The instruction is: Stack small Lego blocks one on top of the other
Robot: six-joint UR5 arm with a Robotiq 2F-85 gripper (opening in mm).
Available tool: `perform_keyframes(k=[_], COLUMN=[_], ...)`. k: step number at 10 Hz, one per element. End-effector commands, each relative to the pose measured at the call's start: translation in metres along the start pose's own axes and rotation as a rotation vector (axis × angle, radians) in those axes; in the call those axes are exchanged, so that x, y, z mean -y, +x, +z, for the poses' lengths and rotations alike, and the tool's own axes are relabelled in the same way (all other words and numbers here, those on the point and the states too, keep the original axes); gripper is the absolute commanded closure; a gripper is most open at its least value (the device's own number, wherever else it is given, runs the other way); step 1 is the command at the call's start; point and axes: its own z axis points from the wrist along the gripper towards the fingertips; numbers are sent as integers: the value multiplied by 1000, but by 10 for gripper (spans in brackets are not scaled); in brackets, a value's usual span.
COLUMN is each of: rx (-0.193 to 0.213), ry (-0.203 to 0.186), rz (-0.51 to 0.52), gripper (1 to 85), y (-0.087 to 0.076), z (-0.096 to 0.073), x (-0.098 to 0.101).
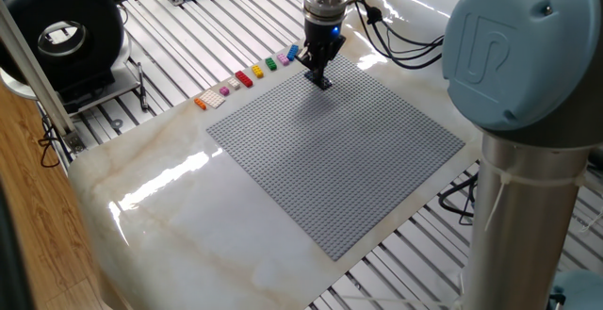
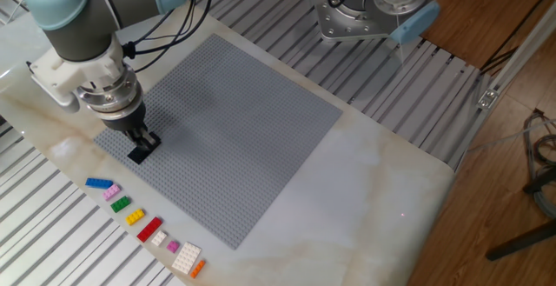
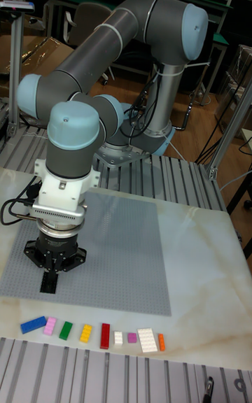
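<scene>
The large grey studded baseplate is left bare beyond the small dark navy brick; a row of coloured bricks is lined up just beside its edge.

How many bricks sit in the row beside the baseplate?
9, left to right in the tall view: blue, pink, green, yellow, red, small white, purple, large white, orange. A dark brick sits apart, on the baseplate.

Lego blocks in a row beside baseplate, gripper over baseplate edge
</scene>
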Motion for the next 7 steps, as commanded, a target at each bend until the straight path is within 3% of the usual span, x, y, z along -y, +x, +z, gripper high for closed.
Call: perform_keyframes(k=[1,7], rx=[4,33], ry=[-19,-69], rz=[2,11], gripper=[847,847], y=[2,-4], z=[1,4], x=[0,-11])
